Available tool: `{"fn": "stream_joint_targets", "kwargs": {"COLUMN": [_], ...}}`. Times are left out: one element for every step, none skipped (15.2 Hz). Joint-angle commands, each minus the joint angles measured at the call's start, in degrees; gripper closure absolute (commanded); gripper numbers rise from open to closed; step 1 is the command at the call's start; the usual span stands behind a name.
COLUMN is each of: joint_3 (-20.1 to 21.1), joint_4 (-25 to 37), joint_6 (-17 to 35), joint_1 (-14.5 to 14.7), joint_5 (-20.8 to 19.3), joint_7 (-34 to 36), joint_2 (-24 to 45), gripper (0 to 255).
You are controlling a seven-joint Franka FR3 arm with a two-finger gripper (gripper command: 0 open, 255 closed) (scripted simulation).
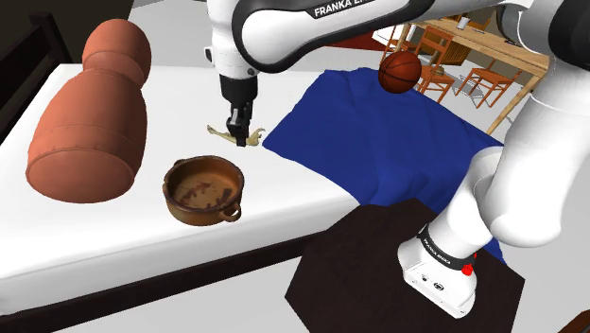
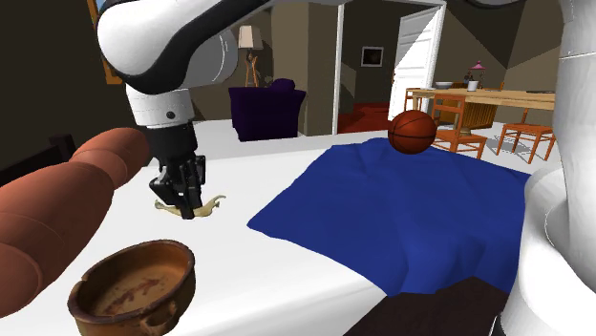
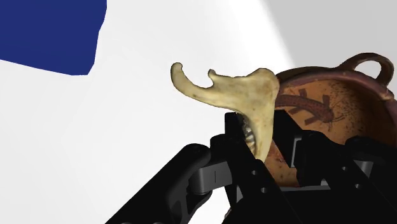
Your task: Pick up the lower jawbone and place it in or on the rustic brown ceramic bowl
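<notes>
We see the claw (image 1: 242, 135) drawn narrow on the jawbone (image 3: 245, 95), clasping its toothed end between both fingers. The bone is low at the white bed (image 1: 113, 236), near the brown bowl (image 1: 203, 189) and just beside the blue blanket (image 1: 378, 132). We cannot tell whether it touches the bed.

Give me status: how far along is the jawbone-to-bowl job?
Done: the gripper is down at the jawbone. In hand: it looks shut on the bone, low over the white surface, with no clear lift. Left: raise it, carry it to the bowl, which holds no bone, and release.
</notes>
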Motion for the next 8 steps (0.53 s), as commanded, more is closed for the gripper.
{"fn": "stream_joint_targets", "kwargs": {"joint_3": [0.92, 1.38, 1.81, 2.24, 2.64, 3.01, 3.38, 3.76], "joint_4": [2.09, 3.26, 4.52, 5.85, 7.27, 8.77, 10.36, 12.27], "joint_6": [-0.74, -1.20, -1.67, -2.18, -2.71, -3.28, -3.88, -4.61], "joint_1": [1.50, 2.30, 3.12, 3.94, 4.79, 5.65, 6.52, 7.53], "joint_5": [-0.26, -0.41, -0.58, -0.77, -0.97, -1.19, -1.42, -1.71], "joint_7": [2.50, 3.75, 5.00, 6.23, 7.45, 8.65, 9.85, 11.17], "joint_2": [1.50, 2.31, 3.16, 4.08, 5.04, 6.06, 7.13, 8.41], "gripper": [255, 255, 255, 255, 255, 255, 255, 255]}}
